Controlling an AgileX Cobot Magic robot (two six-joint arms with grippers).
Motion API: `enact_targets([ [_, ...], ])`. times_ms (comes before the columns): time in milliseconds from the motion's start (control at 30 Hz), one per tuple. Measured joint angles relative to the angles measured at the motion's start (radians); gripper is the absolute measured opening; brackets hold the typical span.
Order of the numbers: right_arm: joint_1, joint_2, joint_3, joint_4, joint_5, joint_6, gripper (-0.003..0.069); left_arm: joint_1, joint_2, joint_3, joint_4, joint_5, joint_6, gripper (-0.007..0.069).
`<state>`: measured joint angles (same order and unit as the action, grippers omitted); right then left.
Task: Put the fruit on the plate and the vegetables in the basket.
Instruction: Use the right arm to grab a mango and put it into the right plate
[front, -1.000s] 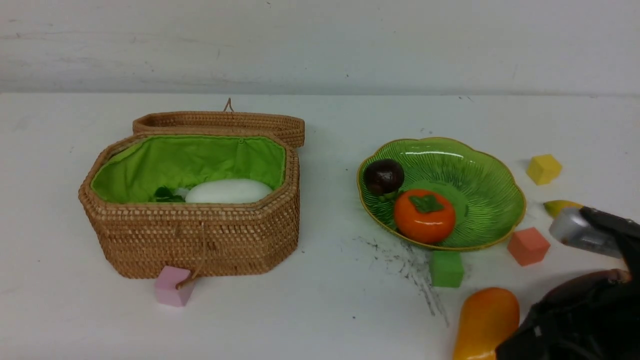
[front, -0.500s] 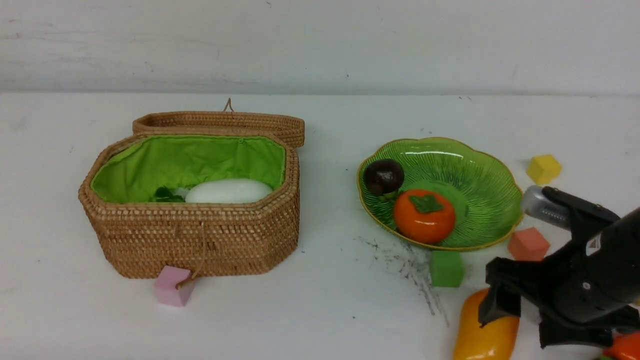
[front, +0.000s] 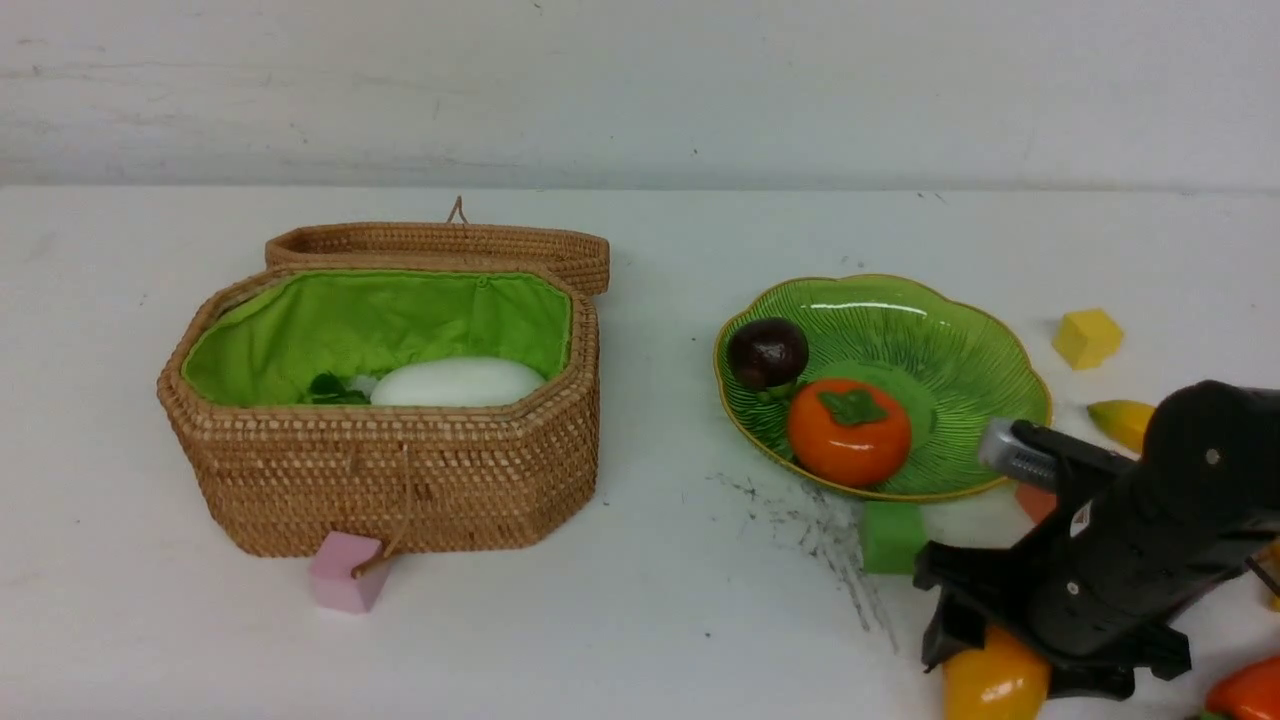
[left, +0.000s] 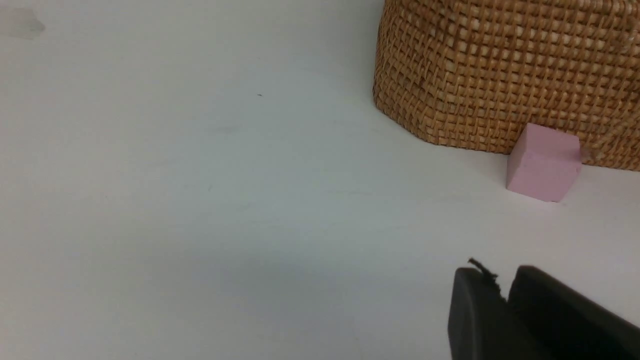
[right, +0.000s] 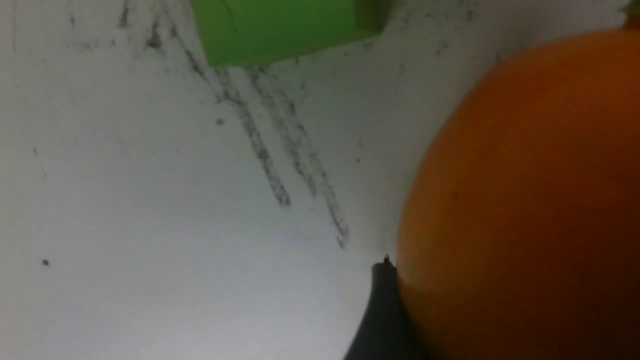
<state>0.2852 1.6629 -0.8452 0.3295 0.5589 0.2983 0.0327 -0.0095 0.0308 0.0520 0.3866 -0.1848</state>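
Basket (front: 400, 480) sits far left, out of this move. Plate (front: 940, 350) lies just ahead and left of my right gripper (front: 1030, 665), which is much the nearer arm. Its jaws stand wide astride the mango (front: 995, 685), with one finger (right: 382, 310) touching its side; the other I can't see. The mango's length, mostly hidden, seems to run toward me, across the jaws. Left gripper (left: 502, 282) hangs nearly closed and empty.

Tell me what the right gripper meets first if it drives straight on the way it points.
The mango. The right gripper points down at it, jaws astride it; the right wrist view shows one finger seemingly against its side.
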Motion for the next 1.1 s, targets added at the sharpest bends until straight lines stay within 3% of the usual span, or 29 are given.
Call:
enact_targets([
  [433,-0.006,-0.156,-0.062,0.043,0.164,-0.107,0.0535,0.000,0.000,0.000,0.000,0.000,0.000,0.0104],
  [700,-0.139,-0.127,-0.346,-0.013,0.269,-0.150,0.0535,0.000,0.000,0.000,0.000,0.000,0.000,0.0113],
  [900,-0.206,0.008,-0.523,-0.014,0.246,-0.224,0.0535,0.000,0.000,0.000,0.000,0.000,0.000,0.0116],
  [1100,-0.209,0.271,-0.709,0.026,0.104,-0.261,0.0535,0.000,0.000,0.000,0.000,0.000,0.000,0.0125],
])
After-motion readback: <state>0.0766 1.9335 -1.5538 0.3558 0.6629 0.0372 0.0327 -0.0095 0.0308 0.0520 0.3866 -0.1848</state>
